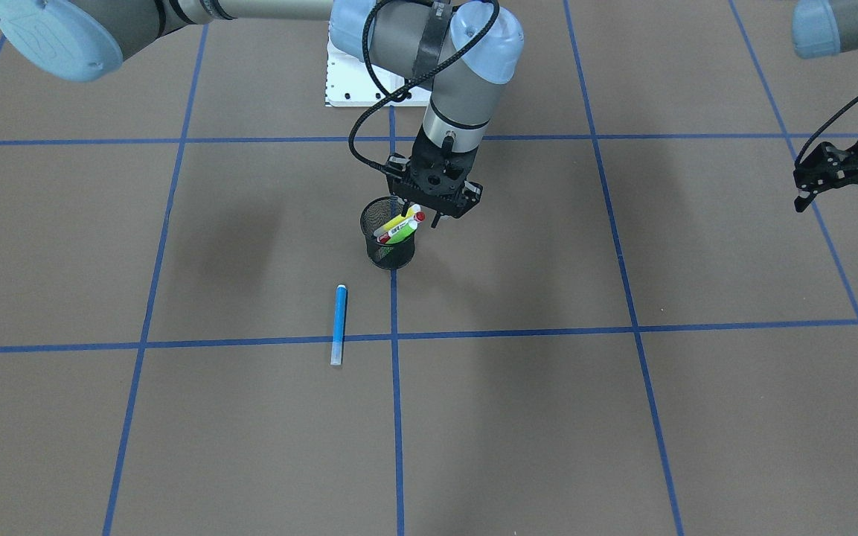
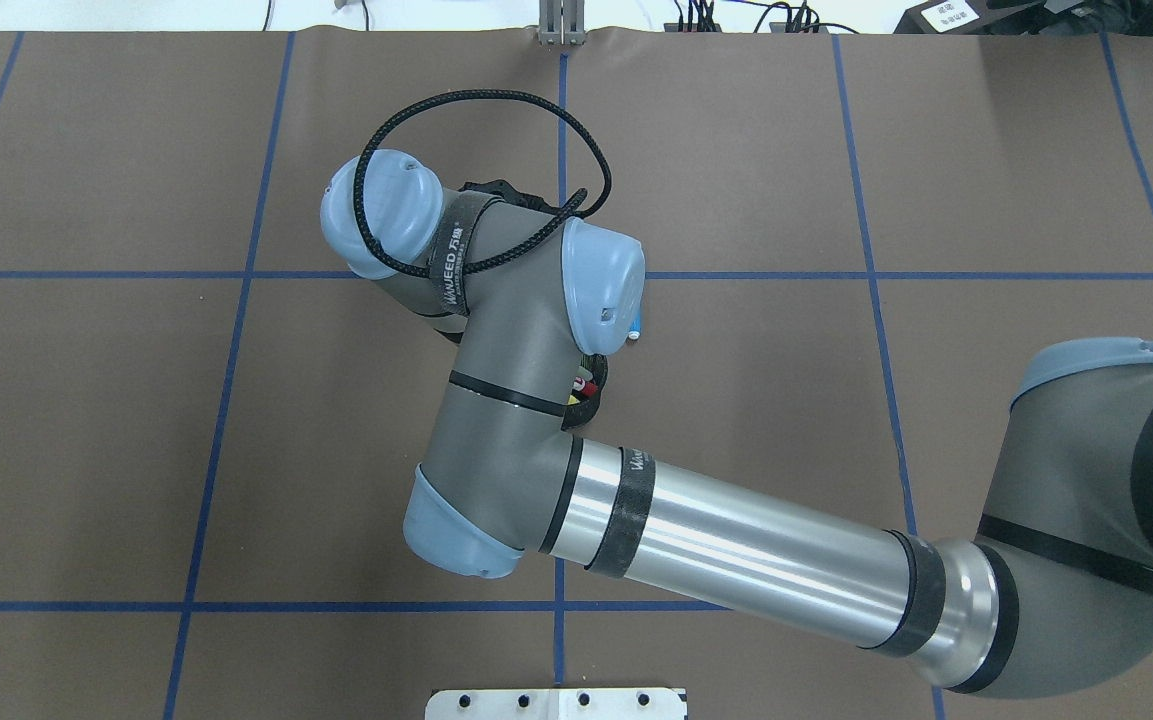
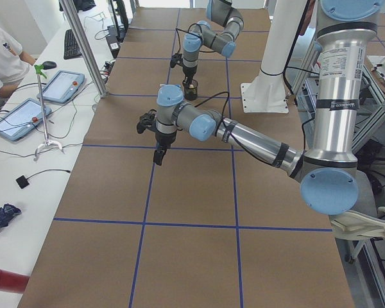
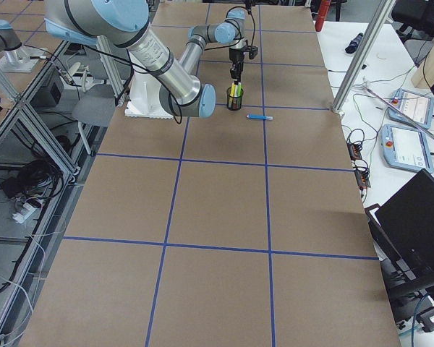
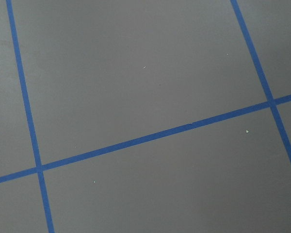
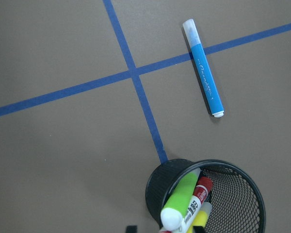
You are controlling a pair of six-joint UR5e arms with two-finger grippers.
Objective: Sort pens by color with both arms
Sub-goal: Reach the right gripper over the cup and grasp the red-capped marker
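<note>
A blue pen (image 1: 339, 325) lies flat on the table across a tape line; it also shows in the right wrist view (image 6: 203, 68). A green pen (image 6: 180, 200), a white pen with red caps (image 6: 200, 193) and a yellow pen (image 1: 401, 221) stand leaning in a black mesh cup (image 1: 391, 251). My right gripper (image 1: 423, 214) hangs just above the cup's mouth, over the pen tops, fingers apart and empty. My left gripper (image 1: 839, 207) is open and empty, raised far off to the side. The left wrist view shows only bare table.
The white base mount (image 1: 358, 82) stands behind the cup. Blue tape lines (image 1: 399, 417) grid the brown table. Beyond the table edge, operators' tablets (image 4: 409, 108) and a laptop (image 4: 419, 217) sit on a side bench.
</note>
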